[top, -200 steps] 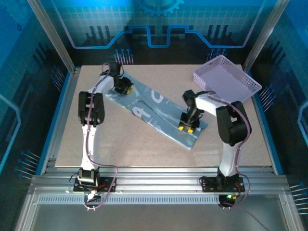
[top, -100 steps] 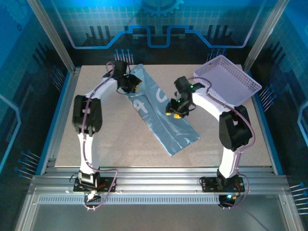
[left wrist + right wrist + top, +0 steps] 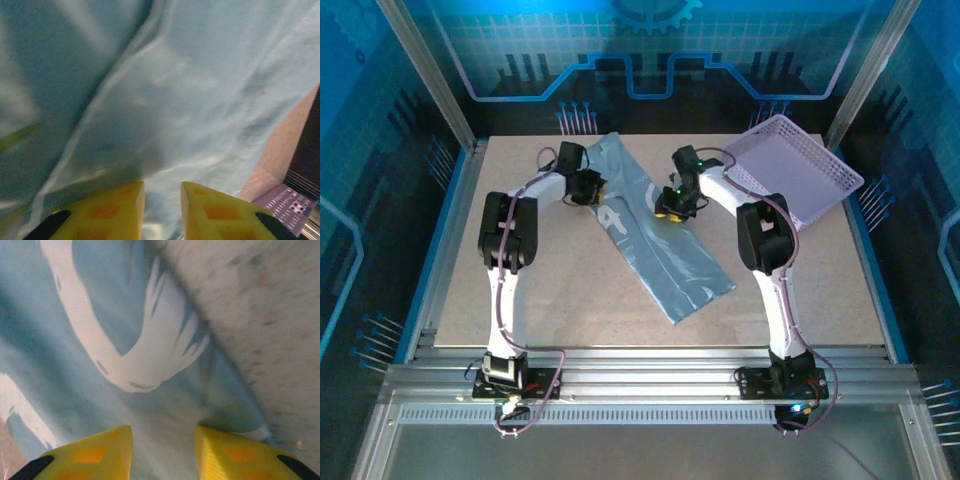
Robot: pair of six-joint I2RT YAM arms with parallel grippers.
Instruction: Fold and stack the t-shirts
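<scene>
The pale grey-blue t-shirt lies folded into a long strip, running diagonally from the far middle of the table to the near right. White lettering shows on its upper half. My left gripper sits at the strip's left edge. In the left wrist view its yellow fingers stand a little apart over the t-shirt. My right gripper is at the strip's right edge. Its jaws are parted in the right wrist view, straddling the t-shirt and its white print.
A lavender lattice basket stands tilted at the far right corner, close behind the right arm; its corner shows in the left wrist view as basket. Speckled beige table surrounds the shirt, with metal frame posts at the far corners.
A second ago the strip lay flatter across the table; both grippers swung it to a steeper diagonal. Since half a second ago the right gripper has moved farther back and left, the left slightly nearer.
</scene>
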